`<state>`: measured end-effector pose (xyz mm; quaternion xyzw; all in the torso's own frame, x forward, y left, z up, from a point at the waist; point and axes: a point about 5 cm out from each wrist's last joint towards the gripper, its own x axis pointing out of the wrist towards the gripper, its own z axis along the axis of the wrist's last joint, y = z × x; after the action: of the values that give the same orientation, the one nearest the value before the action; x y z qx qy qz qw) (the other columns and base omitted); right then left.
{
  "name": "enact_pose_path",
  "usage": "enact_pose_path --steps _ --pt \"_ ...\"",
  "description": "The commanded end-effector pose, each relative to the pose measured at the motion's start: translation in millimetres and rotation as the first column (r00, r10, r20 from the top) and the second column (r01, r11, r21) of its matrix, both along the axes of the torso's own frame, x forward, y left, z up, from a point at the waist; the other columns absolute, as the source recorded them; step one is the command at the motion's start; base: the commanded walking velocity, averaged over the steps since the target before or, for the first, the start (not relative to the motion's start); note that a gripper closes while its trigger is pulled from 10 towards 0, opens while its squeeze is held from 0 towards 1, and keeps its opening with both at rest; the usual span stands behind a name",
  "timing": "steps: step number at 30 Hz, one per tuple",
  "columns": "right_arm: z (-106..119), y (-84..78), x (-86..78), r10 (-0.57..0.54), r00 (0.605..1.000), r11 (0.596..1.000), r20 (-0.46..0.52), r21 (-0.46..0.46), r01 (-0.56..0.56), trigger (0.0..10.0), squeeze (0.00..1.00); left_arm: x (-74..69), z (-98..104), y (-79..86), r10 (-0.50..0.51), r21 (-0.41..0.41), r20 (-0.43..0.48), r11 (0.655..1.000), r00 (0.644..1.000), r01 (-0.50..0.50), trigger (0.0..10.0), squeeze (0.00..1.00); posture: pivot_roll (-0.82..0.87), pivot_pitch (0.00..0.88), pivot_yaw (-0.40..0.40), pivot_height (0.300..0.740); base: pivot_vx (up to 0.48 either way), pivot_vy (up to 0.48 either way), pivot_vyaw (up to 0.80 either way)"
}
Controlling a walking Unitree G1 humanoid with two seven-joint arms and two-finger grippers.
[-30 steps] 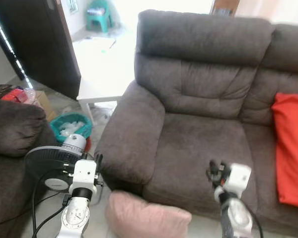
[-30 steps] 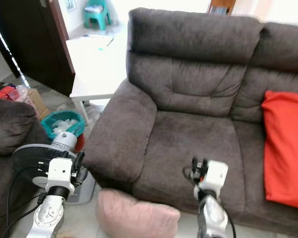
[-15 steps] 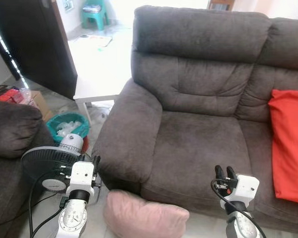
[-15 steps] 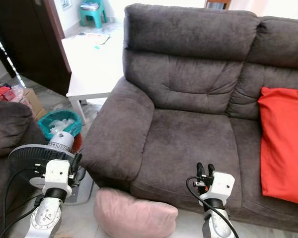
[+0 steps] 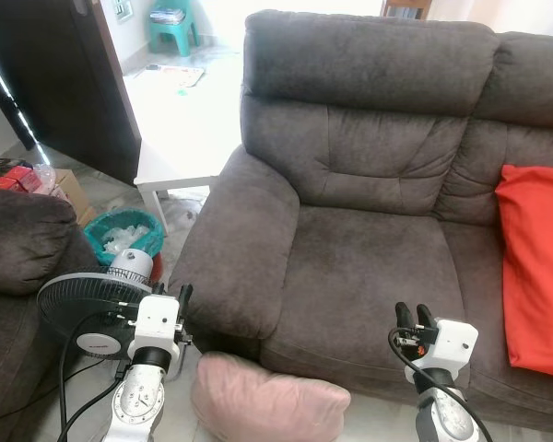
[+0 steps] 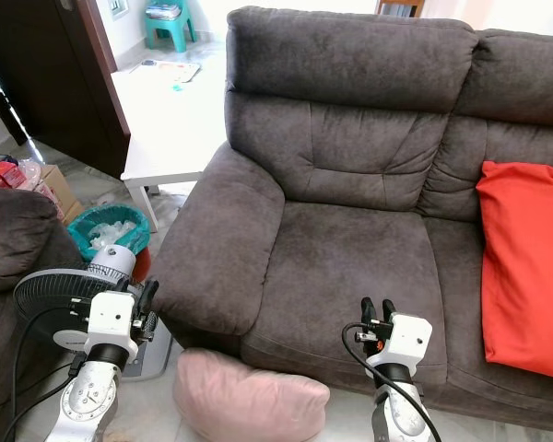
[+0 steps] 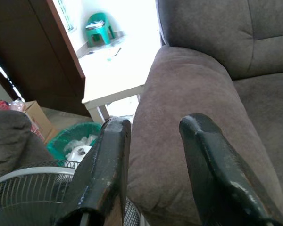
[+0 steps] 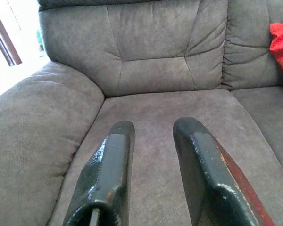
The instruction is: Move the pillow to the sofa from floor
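Pink pillow (image 5: 269, 403) lay on the floor (image 6: 157, 405), touching the front base of the sofa (image 5: 369, 267), below the sofa's left armrest (image 5: 235, 253) and seat cushion (image 6: 350, 267). Nothing had hold of it.

My left gripper (image 5: 182, 302) hung in front of the armrest, above the pillow's left end; fingers (image 7: 108, 165) stood parted with a clear gap, nothing between them. My right gripper (image 5: 411, 316) was raised over the front edge of the seat cushion, to the right of the pillow; fingers (image 8: 198, 160) likewise apart and empty, pointing at the backrest.

Other items: red cushion (image 5: 535, 267) on the sofa's right seat; fan (image 5: 88, 308) on the floor left of the armrest; green bin (image 5: 127, 235) behind the fan.

Assessment: task not yet begun in effect. No grasp made, pillow on the floor. Left to do: reach down to the pillow, close on it, lift, set it on the seat cushion.
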<state>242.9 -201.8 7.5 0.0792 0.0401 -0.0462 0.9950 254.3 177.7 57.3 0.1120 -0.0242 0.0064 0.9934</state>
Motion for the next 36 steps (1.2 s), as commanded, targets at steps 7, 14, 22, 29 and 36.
enact_pose_path --steps 7,14,22,29,36 --pt "-2.3 -2.6 3.7 -0.003 0.999 1.0 -0.045 -0.004 0.002 10.0 0.0 0.7 -0.8 -1.7 -0.01 -0.018 -0.017 1.0 1.0 0.01 10.0 0.0 0.1 0.028 -0.039 0.74 0.0 0.0 0.0" --pt "-3.5 -3.1 5.2 0.001 0.998 1.0 -0.06 -0.005 -0.002 10.0 0.0 0.7 -0.9 -1.3 -0.007 -0.021 -0.018 1.0 1.0 0.007 10.0 0.0 0.1 0.028 -0.038 0.74 0.0 0.0 0.0" --pt "-4.2 -2.5 7.1 0.004 0.998 1.0 -0.066 -0.004 -0.004 10.0 0.0 2.0 -0.4 -0.6 -0.008 -0.021 -0.017 1.0 1.0 0.008 10.0 0.0 0.1 0.024 -0.037 0.74 0.0 0.0 0.0" --pt "-5.8 -1.9 7.5 0.013 0.997 1.0 -0.08 -0.002 -0.013 10.0 0.0 2.1 -0.1 -0.2 -0.007 -0.021 -0.017 1.0 1.0 0.006 10.0 0.0 0.1 0.023 -0.036 0.697 0.0 0.0 0.0" --pt "-6.2 -2.5 7.5 0.02 0.997 1.0 -0.076 -0.004 -0.021 10.0 0.0 2.6 -0.4 -0.4 -0.005 -0.022 -0.02 1.0 1.0 0.004 10.0 0.0 0.09 0.023 -0.039 0.663 0.0 0.0 0.0"
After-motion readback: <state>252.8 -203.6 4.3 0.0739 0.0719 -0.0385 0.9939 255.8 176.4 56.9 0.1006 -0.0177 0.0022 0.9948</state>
